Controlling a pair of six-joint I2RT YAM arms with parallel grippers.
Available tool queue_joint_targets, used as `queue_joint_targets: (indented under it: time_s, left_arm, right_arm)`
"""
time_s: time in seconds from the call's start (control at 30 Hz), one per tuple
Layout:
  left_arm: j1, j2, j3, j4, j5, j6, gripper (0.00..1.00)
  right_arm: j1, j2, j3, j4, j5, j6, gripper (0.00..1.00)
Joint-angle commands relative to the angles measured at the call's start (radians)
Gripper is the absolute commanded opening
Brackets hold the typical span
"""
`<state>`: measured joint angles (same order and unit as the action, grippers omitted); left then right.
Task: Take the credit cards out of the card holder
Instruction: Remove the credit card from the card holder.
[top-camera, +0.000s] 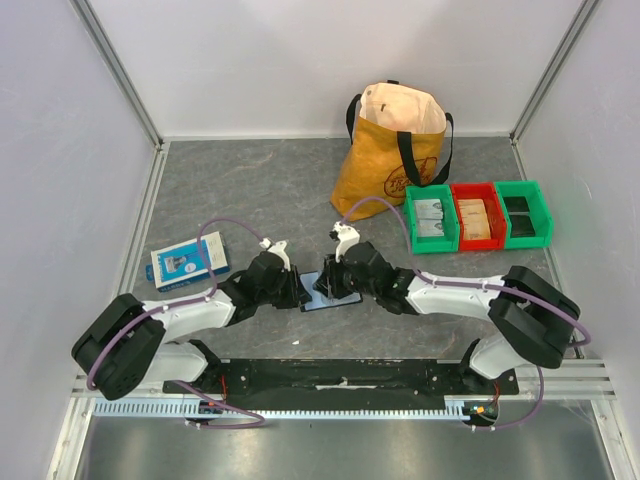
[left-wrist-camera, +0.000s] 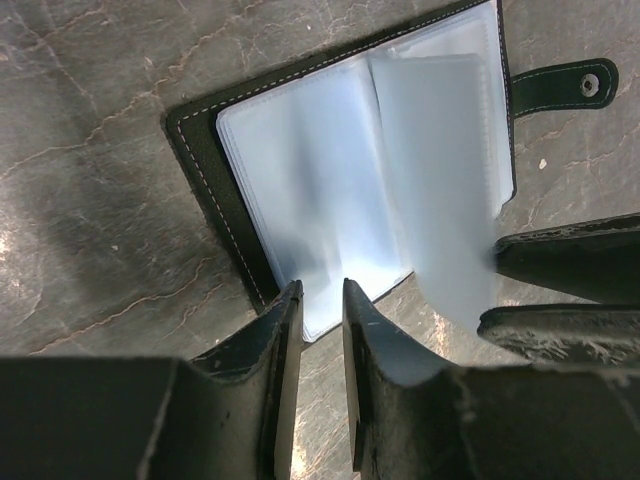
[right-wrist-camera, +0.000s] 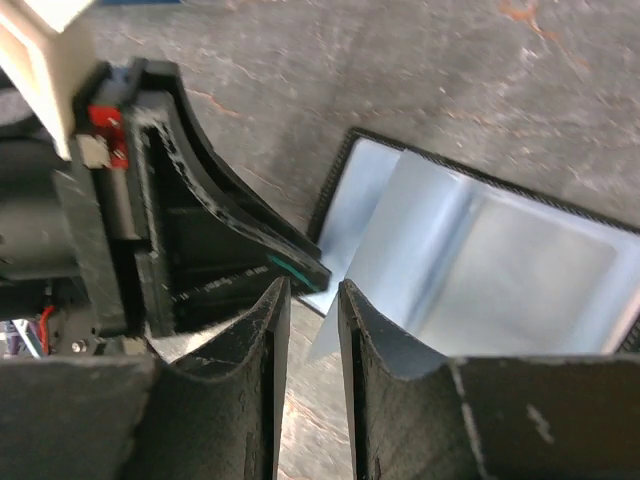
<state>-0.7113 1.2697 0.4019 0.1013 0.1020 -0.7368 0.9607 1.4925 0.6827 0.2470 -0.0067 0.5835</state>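
Black fingers of the left gripper (left-wrist-camera: 320, 295) stand narrowly apart, nothing clamped between them, their tips at the near edge of the card holder (left-wrist-camera: 195, 140). It lies open and flat on the grey table (left-wrist-camera: 80, 200) just ahead of those tips, its clear sleeves (left-wrist-camera: 300, 170) facing up. Its tab (left-wrist-camera: 560, 88) with a silver stud (left-wrist-camera: 589, 85) sticks out at the far right.

To the right of the left gripper, the right gripper (right-wrist-camera: 312, 295) is also narrow. A pale sheet (left-wrist-camera: 445, 200) is lifted off the holder's right half, and its corner reaches the gap between the fingers. I cannot tell whether it is a card or a sleeve, nor whether it is pinched.

Off to the left gripper's left lies a blue-and-white box (top-camera: 188, 262).
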Motion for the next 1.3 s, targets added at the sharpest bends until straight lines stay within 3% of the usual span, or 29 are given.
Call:
queue_joint_targets:
  time_s: [0.0, 0.17, 0.3, 0.43, 0.57, 1.07, 1.27]
  left_arm:
    - [-0.008, -0.041, -0.035, -0.034, -0.031, -0.022, 0.30]
    - [-0.008, -0.148, -0.069, -0.040, -0.071, -0.061, 0.39]
    - [-0.008, -0.243, -0.061, -0.086, -0.099, -0.073, 0.48]
    - [-0.008, -0.326, -0.023, -0.169, -0.134, -0.067, 0.52]
    - [-0.007, -0.354, 0.035, -0.207, -0.140, -0.043, 0.52]
    - [-0.007, 0.043, 0.120, -0.120, -0.062, 0.034, 0.38]
    - [-0.007, 0.080, 0.068, -0.072, -0.044, 0.014, 0.34]
  right_arm:
    - [0.015, 0.054, 0.069, 0.052, -0.079, -0.013, 0.33]
    - [0.018, 0.068, 0.104, -0.055, -0.056, -0.069, 0.38]
    - [0.016, -0.003, 0.094, -0.155, 0.081, -0.099, 0.41]
    - [0.012, -0.080, 0.058, -0.239, 0.236, -0.090, 0.47]
    - [-0.013, -0.083, 0.037, -0.276, 0.261, -0.076, 0.49]
    - [-0.033, 0.023, 0.018, -0.256, 0.228, -0.045, 0.50]
    - [-0.033, 0.046, 0.015, -0.222, 0.209, -0.042, 0.50]
